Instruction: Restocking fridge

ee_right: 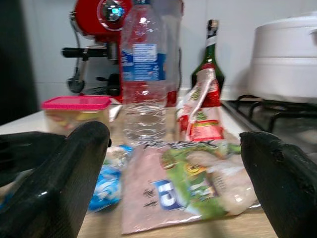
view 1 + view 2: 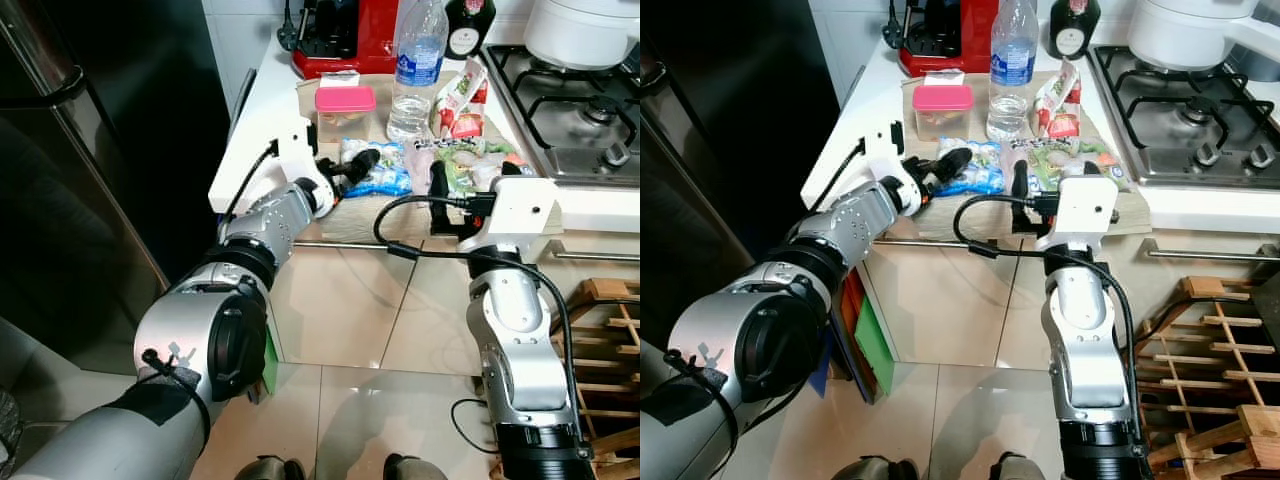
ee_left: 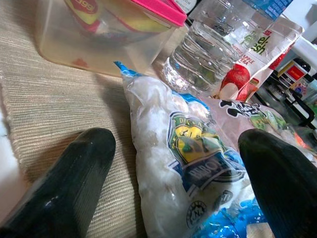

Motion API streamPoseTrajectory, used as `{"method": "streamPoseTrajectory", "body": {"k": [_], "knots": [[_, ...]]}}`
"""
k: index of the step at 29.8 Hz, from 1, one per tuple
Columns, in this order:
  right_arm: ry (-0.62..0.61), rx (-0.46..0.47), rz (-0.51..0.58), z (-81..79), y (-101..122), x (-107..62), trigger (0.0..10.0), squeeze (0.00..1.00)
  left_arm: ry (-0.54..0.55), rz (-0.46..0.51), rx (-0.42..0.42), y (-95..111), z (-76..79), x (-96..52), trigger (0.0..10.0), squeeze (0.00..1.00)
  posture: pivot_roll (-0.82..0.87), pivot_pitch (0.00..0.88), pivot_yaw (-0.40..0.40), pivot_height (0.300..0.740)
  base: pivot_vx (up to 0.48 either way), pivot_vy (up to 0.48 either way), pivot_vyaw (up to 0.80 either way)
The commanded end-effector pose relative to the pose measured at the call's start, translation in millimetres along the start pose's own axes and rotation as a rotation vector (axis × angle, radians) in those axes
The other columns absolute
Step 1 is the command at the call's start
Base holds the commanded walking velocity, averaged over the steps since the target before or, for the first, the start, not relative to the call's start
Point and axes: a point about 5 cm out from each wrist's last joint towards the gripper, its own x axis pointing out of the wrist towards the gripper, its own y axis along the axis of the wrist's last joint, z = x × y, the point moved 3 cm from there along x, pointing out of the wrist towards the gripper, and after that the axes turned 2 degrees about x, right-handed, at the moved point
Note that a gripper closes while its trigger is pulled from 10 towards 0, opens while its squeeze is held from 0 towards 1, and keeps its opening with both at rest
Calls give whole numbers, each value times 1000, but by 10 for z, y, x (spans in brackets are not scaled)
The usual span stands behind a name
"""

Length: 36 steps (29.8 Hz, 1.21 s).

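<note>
A blue and white frozen-food bag (image 2: 383,172) lies on the beige mat (image 3: 54,114) on the counter. My left gripper (image 2: 350,168) is open at the bag's near end, and in the left wrist view the bag (image 3: 183,158) lies between its two black fingers (image 3: 64,183). My right gripper (image 2: 438,185) is open at the counter's front edge, facing a green and pink bag (image 1: 198,178) just ahead of its fingers (image 1: 69,173). Behind the bags stand a pink-lidded container (image 2: 345,110), a water bottle (image 2: 415,70) and a red and white pouch (image 2: 460,100).
The dark fridge (image 2: 100,150) stands shut to the left of the counter. A red coffee machine (image 2: 345,35) and a dark bottle (image 2: 470,25) are at the back. The gas hob (image 2: 570,100) with a white pot (image 2: 580,30) is on the right. A wooden rack (image 2: 610,340) stands on the floor.
</note>
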Motion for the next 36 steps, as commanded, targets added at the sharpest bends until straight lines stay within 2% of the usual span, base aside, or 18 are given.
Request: {"method": "streamPoseTrajectory", "body": {"k": [1, 5, 6, 9, 19, 25, 34, 36], "knots": [[25, 26, 15, -46, 52, -6, 10000, 0, 6, -18, 6, -25, -15, -5, 10000, 0, -214, 57, 103, 740, 0, 0, 0], [69, 60, 3, -98, 46, -31, 10000, 0, 9, -7, -32, 6, -38, -14, 10000, 0, -210, 57, 100, 740, 0, 0, 0], [84, 67, -5, -114, 36, -45, 10000, 0, 6, 2, -73, 17, -34, -12, 10000, 0, -210, 57, 100, 740, 0, 0, 0], [89, 68, -8, -120, 31, -49, 10000, 0, 3, 3, -78, 15, -29, -11, 10000, 0, -210, 57, 98, 740, 0, 0, 0], [95, 72, -17, -132, 17, -61, 10000, 0, -8, -8, -42, -5, 8, 2, 10000, 0, -216, 57, 101, 740, 0, 0, 0], [93, 71, -21, -133, 7, -68, 10000, 0, 20, 9, 16, 47, -28, -4, 10000, 0, -217, 57, 105, 740, 0, 0, 0], [92, 72, -22, -136, -2, -71, 10000, 0, -17, 33, 10, 113, 50, 19, 10000, 0, -213, 53, 104, 740, 0, 0, 0], [94, 71, -22, -141, -5, -70, 10000, 0, -25, 41, 64, 131, 78, 28, 10000, 0, -213, 50, 104, 740, 0, 0, 0]]}}
